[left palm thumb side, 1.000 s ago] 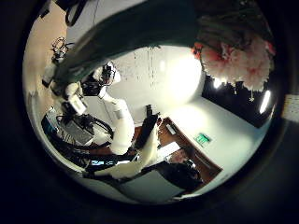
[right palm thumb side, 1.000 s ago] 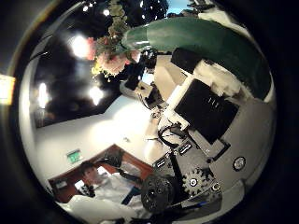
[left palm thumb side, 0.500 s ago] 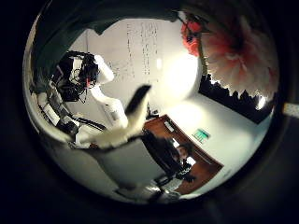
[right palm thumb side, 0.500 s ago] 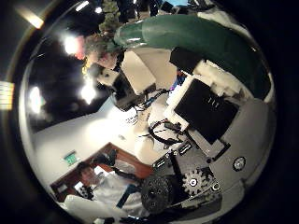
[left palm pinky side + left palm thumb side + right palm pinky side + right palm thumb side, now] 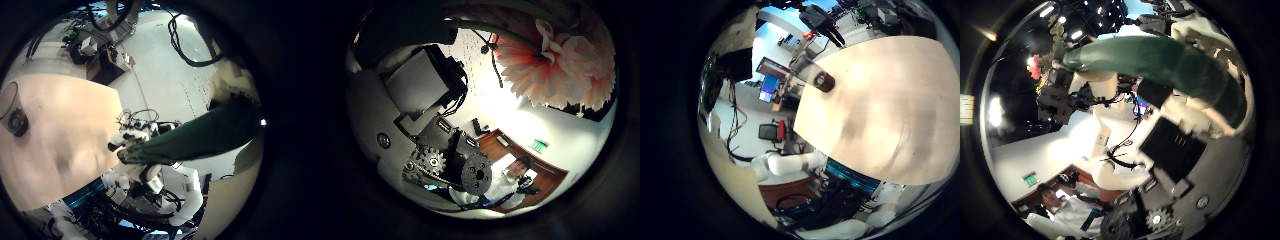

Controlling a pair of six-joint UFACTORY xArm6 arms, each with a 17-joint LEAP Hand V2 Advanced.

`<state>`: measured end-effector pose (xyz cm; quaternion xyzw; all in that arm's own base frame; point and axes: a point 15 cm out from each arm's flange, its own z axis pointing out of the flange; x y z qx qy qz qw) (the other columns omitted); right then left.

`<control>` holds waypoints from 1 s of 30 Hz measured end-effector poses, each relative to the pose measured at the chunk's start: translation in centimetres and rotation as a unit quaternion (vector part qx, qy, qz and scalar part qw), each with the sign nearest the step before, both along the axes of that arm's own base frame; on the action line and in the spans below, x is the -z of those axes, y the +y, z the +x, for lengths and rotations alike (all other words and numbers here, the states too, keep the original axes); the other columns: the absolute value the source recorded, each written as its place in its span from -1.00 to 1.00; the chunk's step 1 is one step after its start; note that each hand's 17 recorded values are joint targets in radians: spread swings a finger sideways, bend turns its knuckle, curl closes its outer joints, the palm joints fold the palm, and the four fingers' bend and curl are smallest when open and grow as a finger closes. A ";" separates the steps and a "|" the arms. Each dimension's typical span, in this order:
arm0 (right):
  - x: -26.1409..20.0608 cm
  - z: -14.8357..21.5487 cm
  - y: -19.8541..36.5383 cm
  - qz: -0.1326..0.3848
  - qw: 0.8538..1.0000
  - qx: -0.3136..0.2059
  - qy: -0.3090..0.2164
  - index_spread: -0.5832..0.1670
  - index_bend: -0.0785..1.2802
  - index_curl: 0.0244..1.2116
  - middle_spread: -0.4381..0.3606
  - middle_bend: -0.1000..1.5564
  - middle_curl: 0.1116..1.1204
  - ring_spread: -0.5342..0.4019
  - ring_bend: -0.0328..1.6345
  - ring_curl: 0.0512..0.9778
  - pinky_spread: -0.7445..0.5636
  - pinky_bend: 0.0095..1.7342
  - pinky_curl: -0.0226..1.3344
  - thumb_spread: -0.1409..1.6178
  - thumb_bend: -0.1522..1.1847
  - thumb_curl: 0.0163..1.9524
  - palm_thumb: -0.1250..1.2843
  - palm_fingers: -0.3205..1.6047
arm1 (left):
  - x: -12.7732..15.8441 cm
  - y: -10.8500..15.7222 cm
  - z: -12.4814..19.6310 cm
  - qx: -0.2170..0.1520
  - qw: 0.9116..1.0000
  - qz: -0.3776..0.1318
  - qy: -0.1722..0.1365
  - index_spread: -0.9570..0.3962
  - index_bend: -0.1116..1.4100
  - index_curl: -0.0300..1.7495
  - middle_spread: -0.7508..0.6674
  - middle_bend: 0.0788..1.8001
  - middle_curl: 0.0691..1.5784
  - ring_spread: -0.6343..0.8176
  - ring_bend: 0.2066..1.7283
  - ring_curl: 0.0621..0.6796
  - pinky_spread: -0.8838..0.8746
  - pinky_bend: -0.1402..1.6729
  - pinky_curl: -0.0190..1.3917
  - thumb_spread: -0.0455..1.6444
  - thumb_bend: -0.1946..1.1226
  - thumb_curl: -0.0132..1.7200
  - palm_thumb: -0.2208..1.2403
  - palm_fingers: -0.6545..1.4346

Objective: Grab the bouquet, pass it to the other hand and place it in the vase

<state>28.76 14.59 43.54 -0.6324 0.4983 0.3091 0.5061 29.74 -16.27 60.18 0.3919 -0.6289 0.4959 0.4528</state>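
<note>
Bouquet up in the air between both palms, vase sitting on the table

The bouquet is off the table. The hand's own smooth, tapered finger runs right across the right hand palm view, with the blossoms beyond the far end. In the left thumb side view the ruffled, layered petals fill a big chunk, close to the left hand. A blocky, geared hand is in view too, can't say which one. Honestly can't tell whether either hand's fingers are clamped on it or loose. The vase, small, dark and round, stands near the smooth tabletop's edge.
</note>
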 end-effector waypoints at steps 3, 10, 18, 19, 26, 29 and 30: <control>0.0 0.1 -0.1 -0.001 1.000 0.005 -0.004 -0.30 -0.15 -0.07 -0.27 0.28 -0.21 -0.34 0.60 0.03 -0.56 0.37 0.10 0.26 -0.83 -0.25 0.32 -0.16 | -0.7 0.6 0.3 -0.019 1.000 0.004 -0.014 -0.41 0.25 -0.09 -0.58 0.24 0.08 -0.69 0.62 0.59 -0.49 0.76 -0.19 0.30 -0.50 -0.29 0.59 0.71; -0.2 0.3 -0.3 -0.004 1.000 0.007 -0.008 -0.45 -0.26 -0.21 -0.16 0.01 -0.37 -0.16 0.33 -0.17 -0.11 0.11 0.02 0.26 -0.82 -0.35 0.26 -0.60 | -2.7 2.1 1.1 -0.051 0.997 0.021 -0.048 -0.48 0.28 0.04 -0.61 0.28 0.12 -0.68 0.67 0.65 -0.49 0.80 -0.12 0.32 -0.53 -0.22 0.62 0.67; -0.1 0.8 -1.1 -0.003 1.000 0.018 -0.007 -0.50 -0.38 -0.33 -0.01 -0.19 -0.50 0.15 0.11 -0.40 0.45 -0.05 -0.15 0.25 -0.82 -0.42 0.23 -0.65 | -5.8 5.8 2.7 -0.106 0.989 0.046 -0.097 -0.52 0.25 0.15 -0.62 0.29 0.14 -0.67 0.69 0.65 -0.50 0.79 -0.07 0.33 -0.58 -0.16 0.63 0.66; -0.1 0.8 -1.2 -0.003 1.000 0.020 -0.007 -0.51 -0.41 -0.35 0.00 -0.21 -0.52 0.18 0.09 -0.42 0.51 -0.08 -0.18 0.25 -0.82 -0.42 0.22 -0.63 | -6.0 6.2 2.9 -0.111 0.988 0.048 -0.100 -0.52 0.24 0.16 -0.62 0.29 0.14 -0.67 0.69 0.65 -0.50 0.79 -0.07 0.33 -0.59 -0.15 0.63 0.66; 0.0 1.0 -1.4 -0.003 1.000 0.021 -0.006 -0.50 -0.50 -0.39 0.02 -0.30 -0.56 0.26 0.02 -0.50 0.65 -0.15 -0.26 0.25 -0.81 -0.45 0.22 -0.58 | -6.4 9.7 4.7 -0.150 0.980 0.065 -0.114 -0.55 0.20 0.23 -0.63 0.29 0.15 -0.67 0.69 0.64 -0.51 0.77 -0.04 0.35 -0.63 -0.12 0.63 0.66; 0.1 1.0 -1.4 -0.002 1.000 0.022 -0.004 -0.50 -0.55 -0.41 0.03 -0.34 -0.57 0.28 -0.02 -0.53 0.68 -0.19 -0.30 0.25 -0.81 -0.46 0.23 -0.55 | -6.2 11.9 6.0 -0.170 0.976 0.072 -0.117 -0.56 0.18 0.26 -0.63 0.29 0.15 -0.67 0.69 0.64 -0.51 0.77 -0.03 0.35 -0.64 -0.11 0.64 0.66; 0.0 1.0 -1.4 -0.002 1.000 0.023 -0.003 -0.50 -0.57 -0.41 0.03 -0.36 -0.57 0.28 -0.03 -0.54 0.69 -0.20 -0.32 0.25 -0.81 -0.47 0.23 -0.54 | -6.1 12.7 6.5 -0.176 0.975 0.074 -0.117 -0.56 0.17 0.26 -0.63 0.29 0.15 -0.67 0.69 0.64 -0.51 0.77 -0.02 0.35 -0.65 -0.10 0.64 0.66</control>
